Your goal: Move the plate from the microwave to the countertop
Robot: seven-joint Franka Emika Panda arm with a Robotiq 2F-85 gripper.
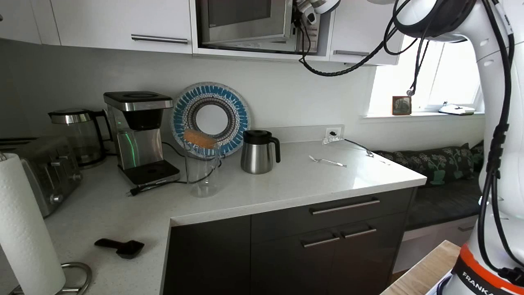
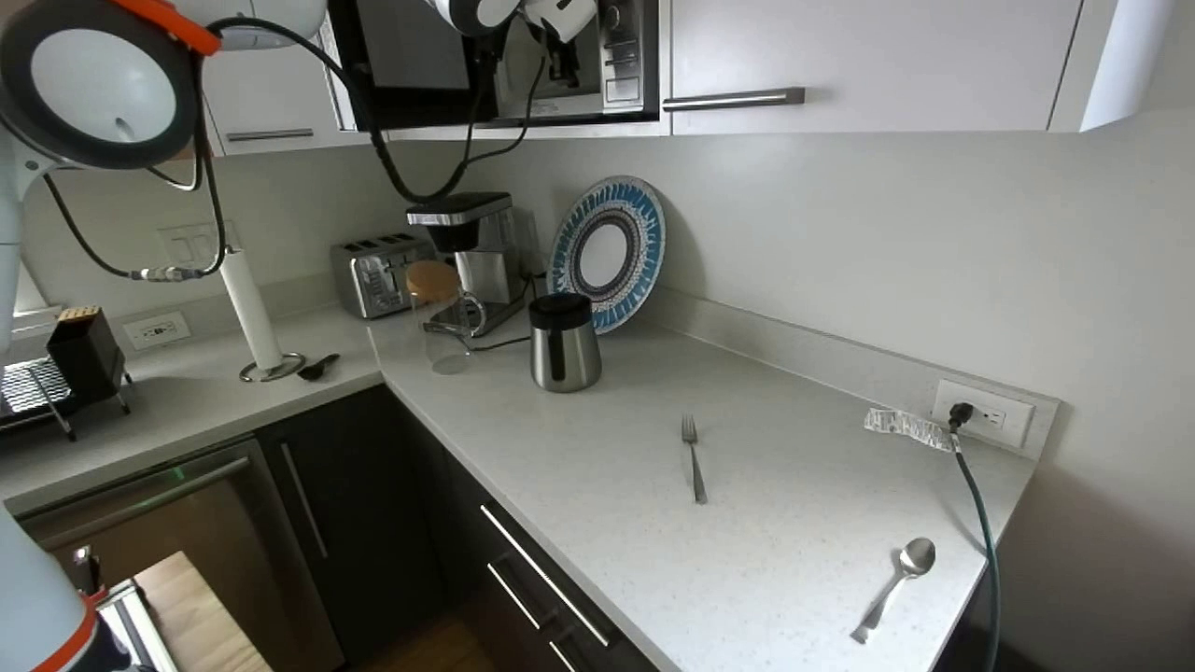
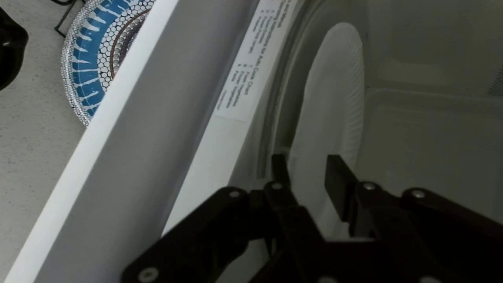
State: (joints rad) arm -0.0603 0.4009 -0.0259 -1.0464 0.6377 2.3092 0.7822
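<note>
The plate [image 3: 338, 86] is white and round and lies inside the microwave, seen in the wrist view; it does not show in the exterior views. The microwave [image 1: 313, 39] [image 2: 624, 65] sits in the upper cabinet, its door [image 1: 245, 30] swung open. My gripper [image 3: 303, 165] is open, and its two fingertips show on either side of the plate's near part in the wrist view. I cannot tell whether they touch it. In an exterior view the gripper [image 2: 563, 67] is at the microwave's opening. The white countertop [image 1: 294, 180] [image 2: 775, 541] runs below.
A steel kettle [image 1: 257, 153], glass jar [image 1: 203, 172], coffee maker [image 1: 141, 135] and patterned decorative plate [image 1: 211, 94] stand on the countertop. A fork [image 2: 693, 457] and spoon [image 2: 901, 579] lie there. The microwave's door and the cabinet's lower edge [image 3: 90, 145] border the gripper.
</note>
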